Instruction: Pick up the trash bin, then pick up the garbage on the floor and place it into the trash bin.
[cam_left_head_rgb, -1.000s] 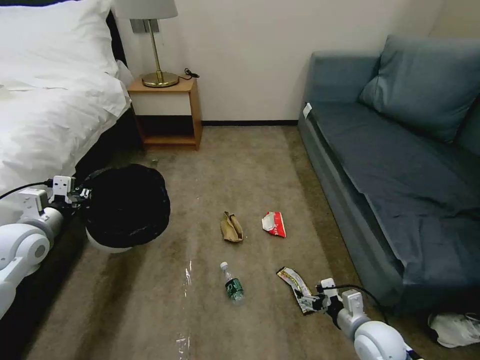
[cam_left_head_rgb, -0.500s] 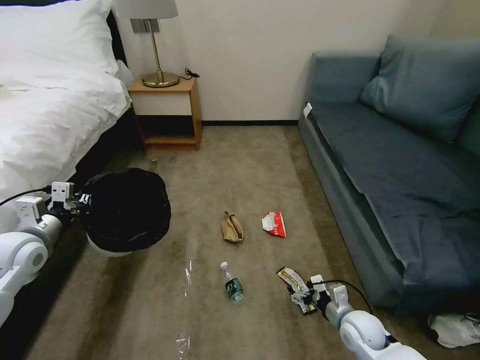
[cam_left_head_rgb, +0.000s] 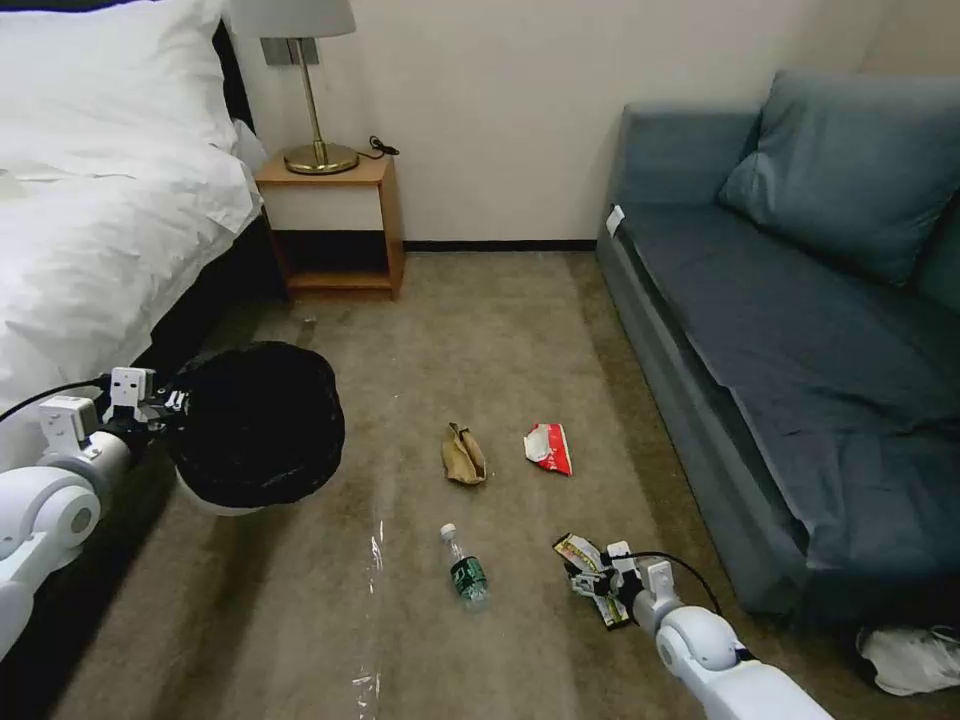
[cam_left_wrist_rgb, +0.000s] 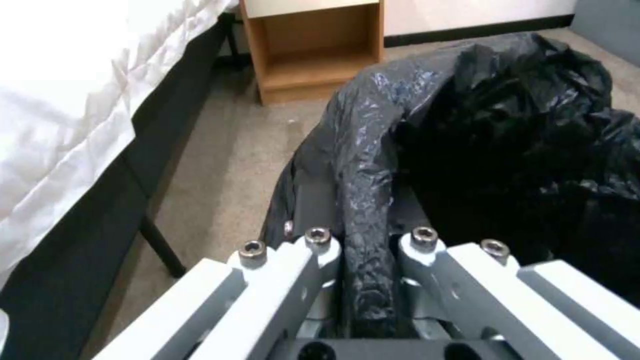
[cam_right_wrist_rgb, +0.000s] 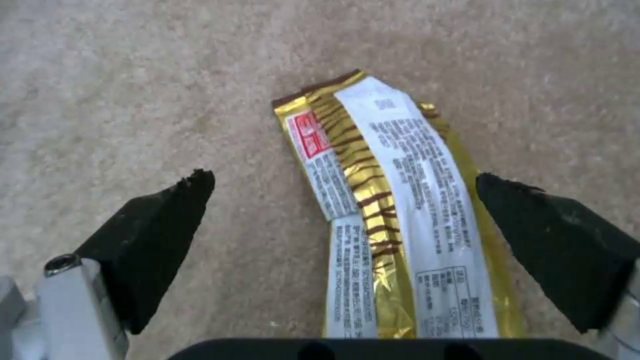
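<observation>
The trash bin (cam_left_head_rgb: 260, 425), white with a black bag over its rim, hangs at the left beside the bed. My left gripper (cam_left_head_rgb: 165, 405) is shut on its bagged rim (cam_left_wrist_rgb: 363, 235). The garbage lies on the carpet floor (cam_left_head_rgb: 480, 330): a brown paper bag (cam_left_head_rgb: 463, 455), a red-and-white packet (cam_left_head_rgb: 548, 447), a clear bottle (cam_left_head_rgb: 465, 572) and a dark-and-gold snack wrapper (cam_left_head_rgb: 580, 553). My right gripper (cam_left_head_rgb: 590, 582) is low over the wrapper (cam_right_wrist_rgb: 393, 210) and open. Its black fingertips (cam_right_wrist_rgb: 167, 210) stand on either side of the wrapper, apart from it.
A white bed (cam_left_head_rgb: 90, 200) runs along the left, with a wooden nightstand (cam_left_head_rgb: 335, 225) and lamp at the back wall. A blue sofa (cam_left_head_rgb: 800, 300) lines the right side. A white sneaker (cam_left_head_rgb: 910, 655) lies by the sofa's near end.
My right gripper has come down toward the floor, forward and left, so that its open fingers now straddle the snack wrapper. The left gripper and the bin have shifted slightly lower.
</observation>
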